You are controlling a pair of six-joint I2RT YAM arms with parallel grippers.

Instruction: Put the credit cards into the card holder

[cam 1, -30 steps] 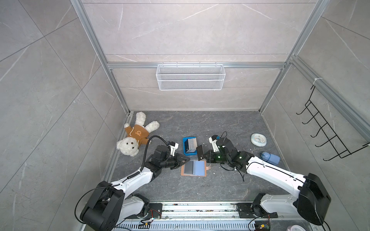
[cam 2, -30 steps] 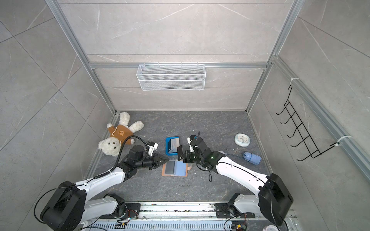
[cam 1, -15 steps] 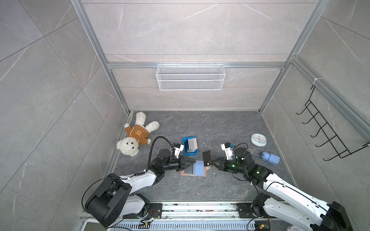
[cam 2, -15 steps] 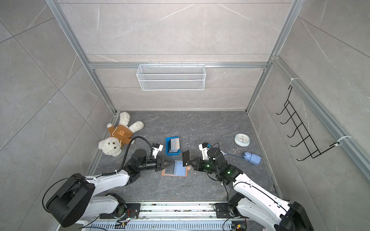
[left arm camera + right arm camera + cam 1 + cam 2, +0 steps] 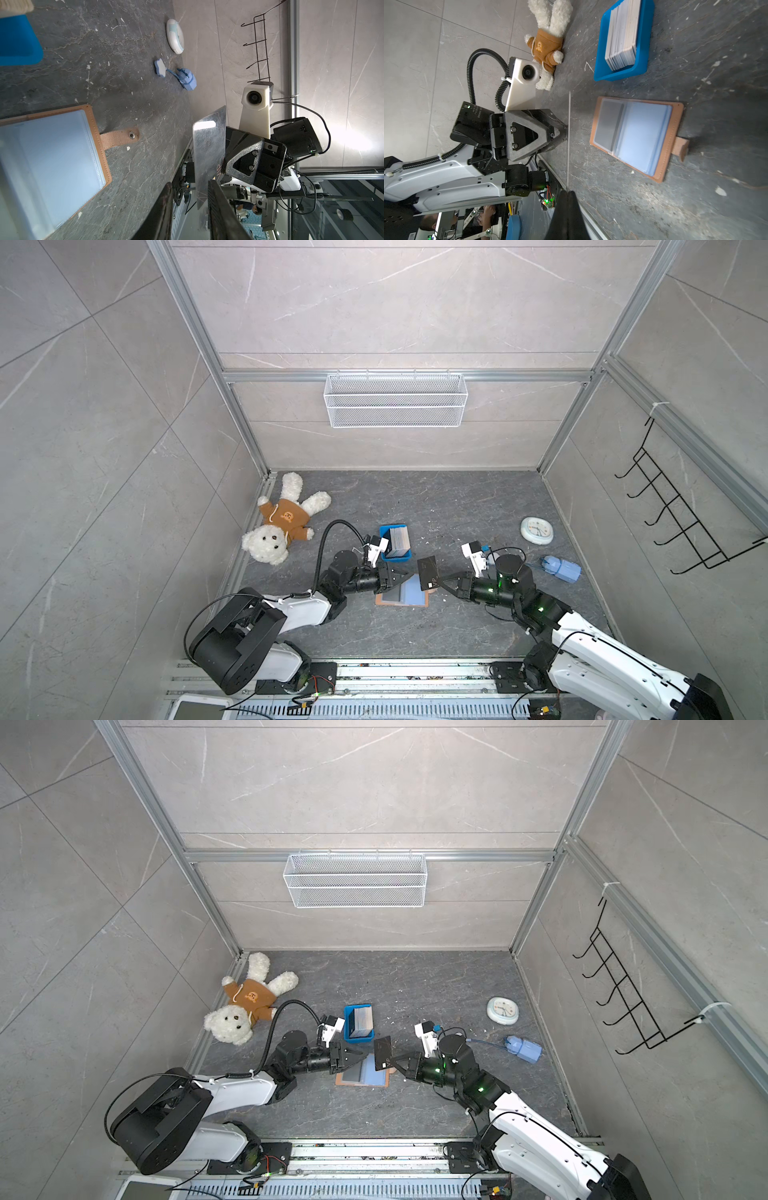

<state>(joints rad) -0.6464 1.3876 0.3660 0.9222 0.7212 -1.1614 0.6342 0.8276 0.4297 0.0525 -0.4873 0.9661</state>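
Dark marbled desk [image 5: 457, 510]. One tan leather-like card holder [image 5: 405, 597] lies open flat, bluish clear sleeves up. Beyond it one blue plastic tray [image 5: 395, 559], one stack of credit cards [image 5: 400, 541] inside. One glossy black VIP card [image 5: 428, 572] upright above holder: right gripper [image 5: 441, 580] fingers pinch its corner; left gripper [image 5: 409, 576] fingers narrowly parted, card's far edge just short of gap.

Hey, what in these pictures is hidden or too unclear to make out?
- black card: right wrist view shows it edge-on, face unreadable.
- card holder: in both top views the left hand and the card cover part.
- stacked cards in the blue tray: too small in top views to count.
- Left hand touching the card: unclear; left wrist view's edge cuts its fingers.
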